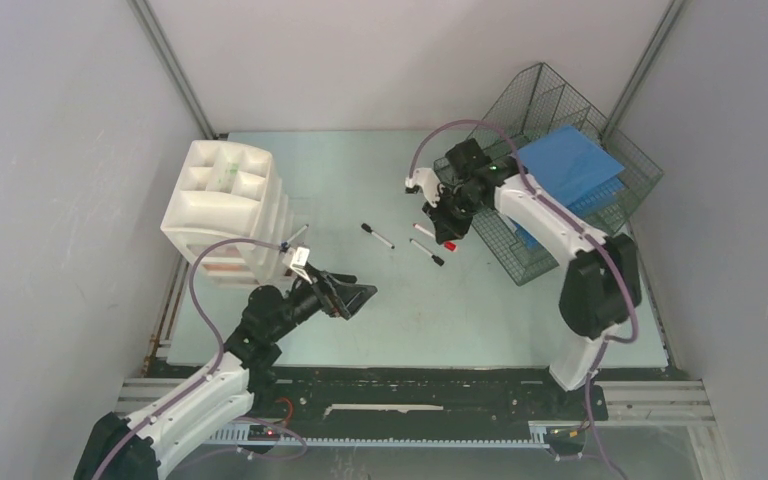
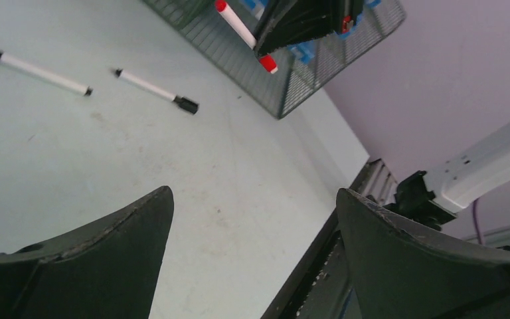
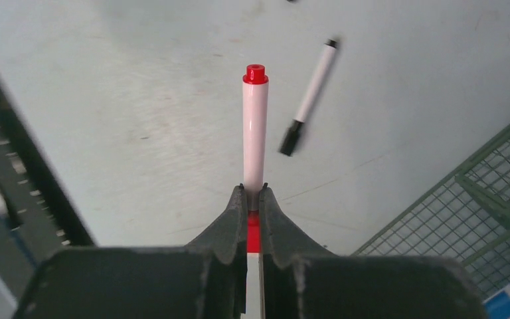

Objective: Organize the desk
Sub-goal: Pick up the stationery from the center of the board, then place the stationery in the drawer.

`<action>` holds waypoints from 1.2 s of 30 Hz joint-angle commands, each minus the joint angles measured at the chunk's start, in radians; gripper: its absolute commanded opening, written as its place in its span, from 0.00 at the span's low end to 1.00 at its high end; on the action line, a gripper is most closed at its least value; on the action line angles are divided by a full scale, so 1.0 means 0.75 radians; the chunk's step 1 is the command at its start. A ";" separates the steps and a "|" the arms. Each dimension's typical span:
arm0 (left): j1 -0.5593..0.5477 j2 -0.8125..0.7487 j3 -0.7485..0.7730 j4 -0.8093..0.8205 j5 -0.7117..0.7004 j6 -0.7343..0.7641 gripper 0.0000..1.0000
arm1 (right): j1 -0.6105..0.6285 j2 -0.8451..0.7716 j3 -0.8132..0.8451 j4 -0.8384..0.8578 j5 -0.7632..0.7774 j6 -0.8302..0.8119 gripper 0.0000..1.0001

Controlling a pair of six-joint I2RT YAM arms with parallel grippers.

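The right gripper (image 3: 253, 196) is clamped near one end of the red marker (image 3: 255, 126), probably light, stiff and slippery, above the desk (image 1: 360, 180); the left gripper (image 2: 254, 191) has its jaws apart.

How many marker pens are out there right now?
3. Two black-capped markers lie apart on the desk; a red marker is clamped in the right jaws. Others may hide in the tray.
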 commanded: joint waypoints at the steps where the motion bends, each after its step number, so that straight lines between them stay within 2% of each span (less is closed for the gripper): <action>1: -0.011 -0.033 -0.013 0.297 0.080 -0.080 0.99 | -0.018 -0.218 -0.059 -0.088 -0.378 0.024 0.00; 8: -0.155 -0.038 -0.003 0.612 -0.043 -0.091 1.00 | -0.086 -0.441 -0.176 -0.129 -0.841 -0.061 0.00; 16: -0.296 0.141 0.095 0.859 -0.226 -0.026 1.00 | -0.147 -0.442 -0.218 -0.172 -1.244 -0.091 0.00; 20: -0.352 0.268 0.151 0.928 -0.283 -0.020 0.98 | -0.137 -0.431 -0.230 -0.171 -1.318 -0.085 0.00; 26: -0.397 0.434 0.227 0.995 -0.323 -0.047 0.89 | -0.122 -0.429 -0.249 -0.152 -1.348 -0.071 0.00; 36: -0.435 0.615 0.345 1.003 -0.314 -0.072 0.67 | -0.119 -0.425 -0.269 -0.129 -1.355 -0.047 0.00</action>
